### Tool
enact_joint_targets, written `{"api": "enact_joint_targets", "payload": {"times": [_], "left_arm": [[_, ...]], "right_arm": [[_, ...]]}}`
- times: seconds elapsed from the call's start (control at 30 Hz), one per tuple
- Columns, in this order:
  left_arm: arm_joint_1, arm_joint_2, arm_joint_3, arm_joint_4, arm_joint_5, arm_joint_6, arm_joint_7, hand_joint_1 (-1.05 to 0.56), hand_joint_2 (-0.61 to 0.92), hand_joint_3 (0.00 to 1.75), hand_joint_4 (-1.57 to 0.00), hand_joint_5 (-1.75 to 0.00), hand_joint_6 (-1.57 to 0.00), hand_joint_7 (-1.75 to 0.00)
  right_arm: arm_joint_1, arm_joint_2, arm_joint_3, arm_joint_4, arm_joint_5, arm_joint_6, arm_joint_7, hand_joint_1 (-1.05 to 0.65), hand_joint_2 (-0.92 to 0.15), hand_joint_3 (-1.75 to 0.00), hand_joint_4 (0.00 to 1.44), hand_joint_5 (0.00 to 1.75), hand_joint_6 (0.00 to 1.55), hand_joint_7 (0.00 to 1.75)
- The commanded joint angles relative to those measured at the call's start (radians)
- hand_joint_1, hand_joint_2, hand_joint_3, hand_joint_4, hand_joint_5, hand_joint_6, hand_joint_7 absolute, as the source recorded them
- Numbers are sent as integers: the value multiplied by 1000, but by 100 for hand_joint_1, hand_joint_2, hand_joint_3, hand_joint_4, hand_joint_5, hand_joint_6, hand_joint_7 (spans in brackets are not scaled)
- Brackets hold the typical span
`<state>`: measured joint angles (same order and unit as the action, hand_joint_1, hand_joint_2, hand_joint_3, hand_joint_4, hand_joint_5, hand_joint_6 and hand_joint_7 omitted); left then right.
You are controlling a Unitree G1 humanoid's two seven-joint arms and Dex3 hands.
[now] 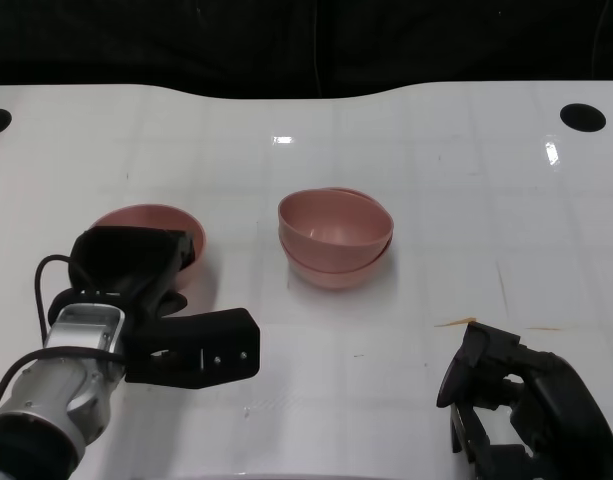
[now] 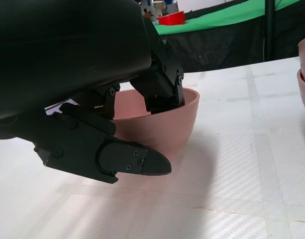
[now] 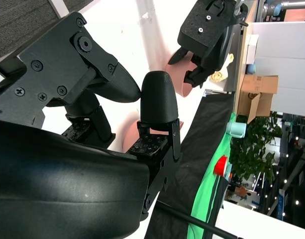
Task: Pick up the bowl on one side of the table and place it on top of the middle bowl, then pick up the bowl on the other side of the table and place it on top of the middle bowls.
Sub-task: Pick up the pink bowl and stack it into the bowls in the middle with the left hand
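The left hand point(image 1: 151, 300) is at the single pink bowl point(image 1: 191, 235) on the white table point(image 1: 436, 190). Its upper fingers point(image 2: 159, 87) hook over the near rim and reach inside, while the thumb point(image 2: 135, 162) lies outside the bowl's wall; whether it is pressing the wall and the bowl is actually clamped cannot be told. Beyond the fingertips, well apart, stand the two stacked pink bowls point(image 1: 336, 240). The right hand point(image 1: 511, 400) hangs empty over the table, fingers point(image 3: 159, 97) closed together.
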<state>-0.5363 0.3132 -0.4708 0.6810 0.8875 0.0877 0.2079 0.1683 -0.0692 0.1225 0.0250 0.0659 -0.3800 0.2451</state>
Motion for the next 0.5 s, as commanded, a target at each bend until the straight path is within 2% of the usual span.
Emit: {"api": "enact_joint_targets", "payload": {"times": [0.03,0.17,0.2,0.23,0.27,0.3,0.37,0.4,0.5], "left_arm": [[-18,32,-5,-32,0,17,-39,-34,92,31,-76,-175,-73,-109],[-11,36,-2,-53,-3,17,-35,-34,92,29,-77,-175,-74,-118],[-8,42,3,-71,-2,12,-24,-33,92,29,-78,-175,-72,-126],[-5,49,7,-94,0,9,-19,-32,92,26,-80,-175,-64,-147],[-3,55,11,-116,1,8,-16,-33,92,26,-80,-175,-60,-154],[-1,60,16,-144,3,12,-18,-35,92,25,-80,-175,-60,-137],[0,68,21,-189,10,22,-18,-36,92,21,-80,-175,-75,-93],[2,70,22,-203,11,25,-18,-36,92,19,-80,-175,-81,-82],[6,73,24,-219,13,30,-22,-36,92,18,-80,-175,-84,-74]], "right_arm": [[5,2,-6,-13,-1,10,-7,-16,-41,-139,88,175,73,162],[5,0,-7,-10,-1,8,-8,-16,-41,-139,88,175,74,161],[3,1,-7,-8,-1,6,-9,-16,-41,-139,88,175,74,161],[2,3,-7,-6,-2,4,-11,-16,-41,-139,88,175,74,161],[2,3,-7,-6,-4,4,-12,-16,-41,-139,88,175,74,161],[1,3,-8,-7,-4,5,-14,-15,-41,-139,88,175,74,161],[1,3,-8,-10,-7,9,-15,-15,-41,-139,88,175,74,161],[1,3,-8,-11,-7,11,-15,-16,-41,-139,88,175,74,161],[1,4,-8,-11,-9,12,-15,-16,-40,-139,88,175,74,161]]}}
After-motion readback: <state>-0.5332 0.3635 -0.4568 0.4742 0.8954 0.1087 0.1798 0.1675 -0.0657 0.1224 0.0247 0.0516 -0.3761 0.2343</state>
